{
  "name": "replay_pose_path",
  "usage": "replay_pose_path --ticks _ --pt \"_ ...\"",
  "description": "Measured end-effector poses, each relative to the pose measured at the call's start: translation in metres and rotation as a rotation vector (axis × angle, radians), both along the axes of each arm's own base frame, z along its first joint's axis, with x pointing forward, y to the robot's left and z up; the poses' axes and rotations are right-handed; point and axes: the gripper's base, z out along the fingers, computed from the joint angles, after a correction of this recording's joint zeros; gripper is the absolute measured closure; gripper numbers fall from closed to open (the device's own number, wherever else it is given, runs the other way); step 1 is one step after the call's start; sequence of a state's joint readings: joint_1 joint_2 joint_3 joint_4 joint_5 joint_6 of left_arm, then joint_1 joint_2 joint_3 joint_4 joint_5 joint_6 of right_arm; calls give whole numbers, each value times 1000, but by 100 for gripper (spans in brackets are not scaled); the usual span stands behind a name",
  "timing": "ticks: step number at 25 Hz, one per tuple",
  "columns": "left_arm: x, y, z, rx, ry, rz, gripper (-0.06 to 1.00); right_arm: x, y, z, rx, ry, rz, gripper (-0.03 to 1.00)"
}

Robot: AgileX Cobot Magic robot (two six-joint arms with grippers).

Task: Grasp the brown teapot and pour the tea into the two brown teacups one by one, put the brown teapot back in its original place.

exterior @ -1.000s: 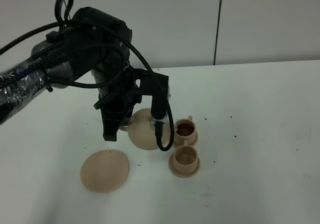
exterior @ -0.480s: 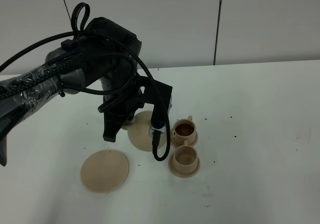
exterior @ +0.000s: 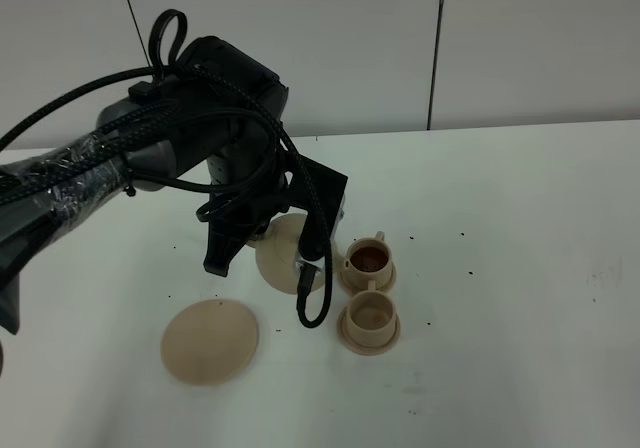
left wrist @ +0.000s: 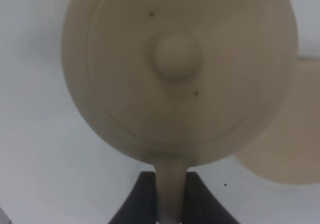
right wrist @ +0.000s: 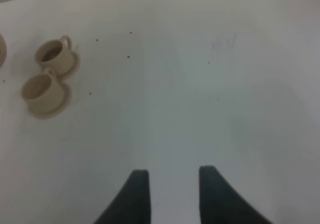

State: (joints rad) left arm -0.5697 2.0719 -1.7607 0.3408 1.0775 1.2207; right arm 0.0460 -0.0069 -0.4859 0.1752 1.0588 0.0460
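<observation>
— Where is the brown teapot (exterior: 281, 255)?

— At the end of the left arm, just left of the far teacup (exterior: 370, 259). In the high view, the arm and its cables cover most of it. It looks tipped and clear of the worktop (exterior: 500, 268).

— And how does it sit relative to the left arm's fingers (left wrist: 142, 196)?

— In the left wrist view, the loop handle (left wrist: 169, 194) runs straight between the two dark fingers. They press it from both sides with only the handle's width between them. The round body and the knobbed lid (left wrist: 177, 59) stand out beyond the tips.

— What about the cups?

— The far teacup holds dark brown tea. The near teacup (exterior: 368, 314) stands just in front of it on its own small saucer, and it looks empty. The large saucer (exterior: 210, 341) lies bare on the worktop, to the left of the near teacup and apart from the teapot.

— And the right arm's fingers (right wrist: 137, 194)?

— They are spread apart with nothing between them, above bare worktop. Both teacups are well off to one side in that wrist view.
</observation>
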Motion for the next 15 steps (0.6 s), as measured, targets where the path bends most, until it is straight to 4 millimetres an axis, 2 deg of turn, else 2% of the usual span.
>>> replay_pose_path --ticks 8,15 --pt "1 -7 -9 11 1 -48 78 0 0 0 1 0 0 73" --pt "-4 -23 -13 57 -34 -121 78 0 0 0 1 0 0 73"
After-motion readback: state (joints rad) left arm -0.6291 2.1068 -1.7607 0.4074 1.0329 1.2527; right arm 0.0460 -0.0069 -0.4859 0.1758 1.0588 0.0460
